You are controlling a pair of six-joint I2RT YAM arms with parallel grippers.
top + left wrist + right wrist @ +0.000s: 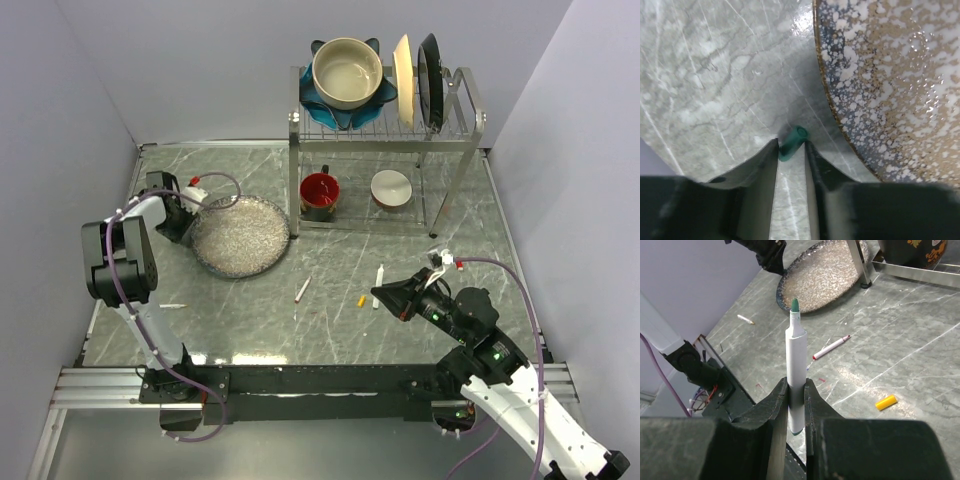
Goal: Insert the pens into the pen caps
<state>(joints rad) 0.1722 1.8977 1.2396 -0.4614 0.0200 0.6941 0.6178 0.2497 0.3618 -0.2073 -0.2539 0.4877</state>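
My right fingers (796, 405) grip the white-barrelled green-tipped pen (795, 367). My left fingers (791, 160), beside the speckled round plate (900, 85), straddle the small green plastic cap (792, 143) on the bench; whether they pinch it, I cannot tell. Next: lift cap, align with tip.

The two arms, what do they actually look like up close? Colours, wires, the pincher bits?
Each arm mixes white shells with chunky black joint housings. A thin purple cable loops loosely along the left arm, and another purple cable runs along the right arm. The left gripper and right gripper each end in two dark, smooth, wedge-shaped fingers. Small pale markings but no sleeves show.
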